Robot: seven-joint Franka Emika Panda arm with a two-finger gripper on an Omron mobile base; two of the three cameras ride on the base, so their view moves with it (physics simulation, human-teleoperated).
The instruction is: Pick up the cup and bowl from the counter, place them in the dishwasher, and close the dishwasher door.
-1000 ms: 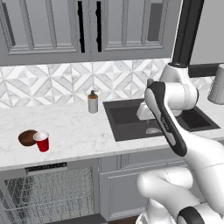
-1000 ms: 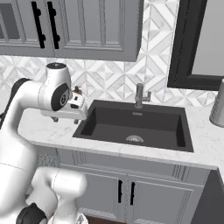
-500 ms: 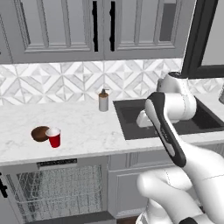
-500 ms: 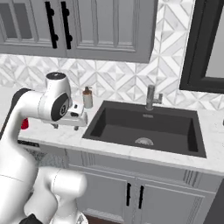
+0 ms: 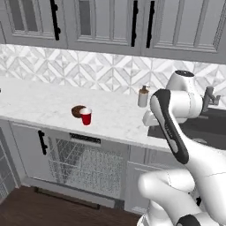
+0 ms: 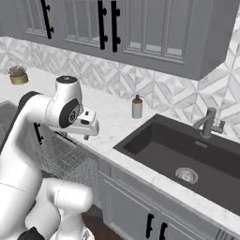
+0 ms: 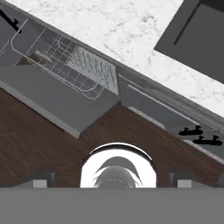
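The red cup [image 5: 86, 117] stands on the white marble counter [image 5: 39, 103], touching or just in front of the dark brown bowl [image 5: 78, 111]. Below them the dishwasher [image 5: 84, 163] is open, its grey wire rack showing. In the hand view the rack [image 7: 70, 65] lies beside the lowered grey dishwasher door [image 7: 57, 103], under the counter [image 7: 131, 30]. My gripper [image 5: 149, 119] [image 6: 86, 137] points down over the floor in front of the counter, well right of the cup and bowl. It is open and holds nothing; its fingertips [image 7: 43, 182] stand wide apart.
A soap dispenser [image 5: 143, 97] [image 6: 137, 107] stands by the dark sink [image 6: 187, 154] with its faucet [image 6: 207, 123]. A potted plant [image 6: 18, 75] sits far along the counter. Grey cabinets hang overhead; the wooden floor [image 7: 39, 144] lies in front of the dishwasher.
The whole picture has shifted: the base has driven left, so cup, bowl and dishwasher now sit nearer the middle. The arm keeps its pose and the gripper stays open.
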